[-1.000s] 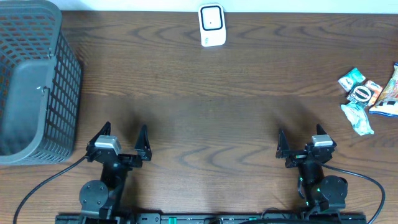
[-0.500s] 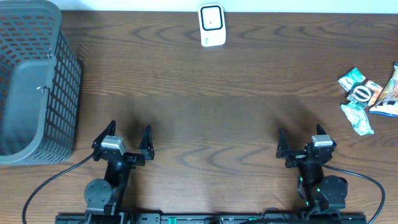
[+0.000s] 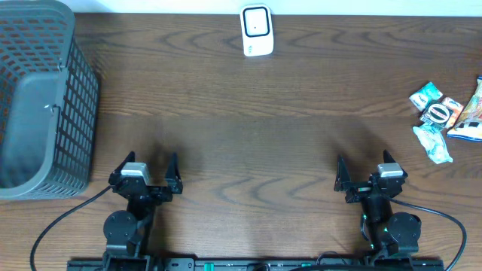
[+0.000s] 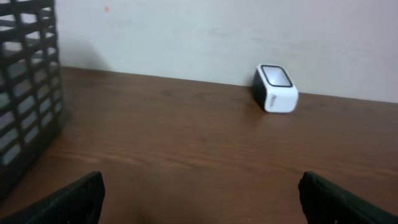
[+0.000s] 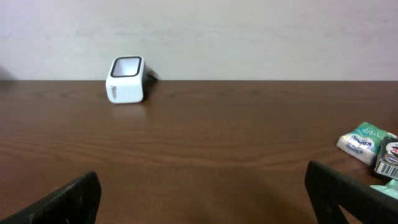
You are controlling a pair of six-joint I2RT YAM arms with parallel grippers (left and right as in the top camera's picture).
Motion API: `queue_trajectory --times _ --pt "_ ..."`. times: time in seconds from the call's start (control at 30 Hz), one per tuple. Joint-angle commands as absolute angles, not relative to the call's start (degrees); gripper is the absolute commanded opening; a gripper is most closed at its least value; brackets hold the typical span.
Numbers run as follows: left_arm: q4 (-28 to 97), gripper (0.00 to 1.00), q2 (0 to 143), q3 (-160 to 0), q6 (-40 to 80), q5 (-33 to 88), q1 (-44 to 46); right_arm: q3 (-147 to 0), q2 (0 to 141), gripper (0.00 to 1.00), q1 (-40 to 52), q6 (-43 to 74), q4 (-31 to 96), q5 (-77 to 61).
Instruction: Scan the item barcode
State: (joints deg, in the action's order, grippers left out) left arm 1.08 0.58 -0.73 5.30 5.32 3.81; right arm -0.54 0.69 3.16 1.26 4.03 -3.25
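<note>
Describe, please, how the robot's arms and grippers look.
Both arms are black with round joints. The left gripper and right gripper each have two dark pointed fingers and a silver-grey wrist block. Black cables trail off; green lights dot the right arm.

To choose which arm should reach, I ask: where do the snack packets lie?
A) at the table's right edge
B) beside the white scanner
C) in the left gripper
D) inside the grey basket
A: the snack packets lie heaped at the right edge of the table, far from the basket and the scanner.
</note>
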Motion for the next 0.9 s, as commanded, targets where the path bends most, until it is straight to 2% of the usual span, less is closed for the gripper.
queue_trajectory --times 0.0,0.87 --pt "3.8 0.98 0.1 -0.2 6.3 4.2 3.4 -0.3 0.3 0.99 3.4 2.1 4.1 -3.6" --pt "4.1 0.98 0.1 -0.2 8.2 1.9 2.5 -0.3 0.3 0.99 3.4 2.1 4.1 -3.6"
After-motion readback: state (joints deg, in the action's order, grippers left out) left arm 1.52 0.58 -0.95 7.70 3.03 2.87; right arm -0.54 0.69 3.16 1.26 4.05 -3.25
